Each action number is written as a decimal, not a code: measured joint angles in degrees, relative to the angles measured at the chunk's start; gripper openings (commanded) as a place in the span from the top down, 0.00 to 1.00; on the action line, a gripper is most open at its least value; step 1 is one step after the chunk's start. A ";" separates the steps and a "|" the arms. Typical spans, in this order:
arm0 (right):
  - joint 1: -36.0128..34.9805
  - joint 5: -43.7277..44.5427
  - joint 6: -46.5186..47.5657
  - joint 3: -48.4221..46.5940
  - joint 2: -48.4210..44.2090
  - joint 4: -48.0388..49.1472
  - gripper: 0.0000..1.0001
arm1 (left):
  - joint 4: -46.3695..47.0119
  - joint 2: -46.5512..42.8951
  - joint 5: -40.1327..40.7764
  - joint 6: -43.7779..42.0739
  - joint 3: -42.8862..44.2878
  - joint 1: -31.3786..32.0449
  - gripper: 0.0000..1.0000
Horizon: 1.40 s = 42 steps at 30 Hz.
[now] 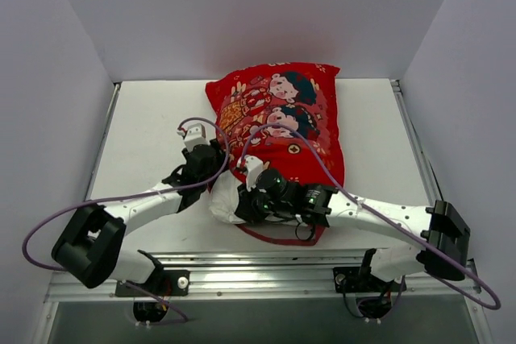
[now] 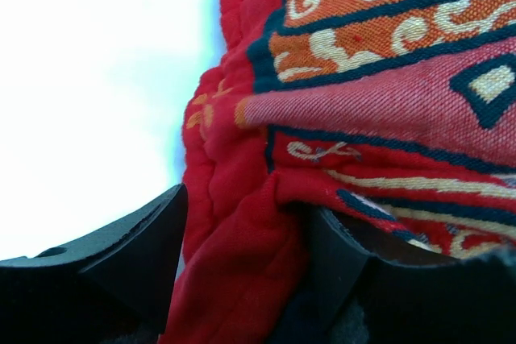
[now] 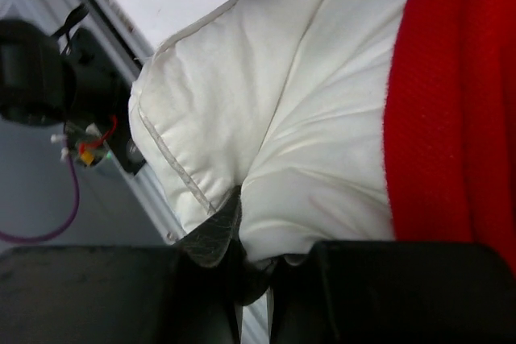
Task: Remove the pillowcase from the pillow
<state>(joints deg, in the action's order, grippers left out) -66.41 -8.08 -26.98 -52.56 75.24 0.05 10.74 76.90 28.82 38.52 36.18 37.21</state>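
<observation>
The red pillowcase (image 1: 282, 118) with its cartoon children lies in the middle of the table. A white corner of the pillow (image 1: 223, 203) pokes out of its near left end. My left gripper (image 1: 214, 168) is on the pillowcase's left edge. In the left wrist view (image 2: 250, 231) its jaws are open around a thick fold of the red fabric (image 2: 242, 279). My right gripper (image 1: 245, 203) is at the exposed corner. In the right wrist view (image 3: 258, 259) it pinches the white pillow (image 3: 282, 118), with the red pillowcase (image 3: 451, 118) edge just to the right.
The white table (image 1: 145, 134) is boxed in by white walls on the left, back and right. An aluminium rail (image 1: 266, 267) runs along the near edge, with the arm bases there. Purple cables (image 1: 48, 223) loop from both arms.
</observation>
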 measured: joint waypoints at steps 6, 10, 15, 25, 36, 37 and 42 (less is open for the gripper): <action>4.87 -0.61 2.05 -5.49 8.13 3.63 0.80 | 1.86 9.33 -8.52 -1.88 9.33 -9.03 0.30; 4.35 -2.34 2.21 -10.08 13.38 5.66 0.61 | -0.24 9.81 -10.80 -1.27 11.89 -12.61 0.14; 2.32 -5.55 2.60 -10.84 12.81 6.38 0.43 | -9.09 5.66 -12.00 -0.46 14.51 -13.73 0.03; 1.62 -8.70 6.38 -12.85 8.22 3.69 0.26 | -24.85 -11.74 -14.58 1.53 15.63 -17.64 0.06; 4.70 9.11 8.90 -13.51 -6.29 -9.46 0.19 | -46.01 -29.79 -22.73 1.60 19.06 -17.73 0.06; 5.27 11.30 8.85 -13.51 -7.63 -10.64 0.19 | -47.25 -30.93 -24.52 1.77 19.02 -17.73 0.06; 11.41 18.84 8.04 -11.02 -13.53 -14.08 0.19 | -49.31 -34.21 -34.77 5.57 12.35 -16.59 0.00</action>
<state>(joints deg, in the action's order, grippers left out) -55.00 10.76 -18.94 -63.57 61.71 -14.02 -38.57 42.70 -5.96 44.10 48.53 20.62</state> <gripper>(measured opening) 0.810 0.982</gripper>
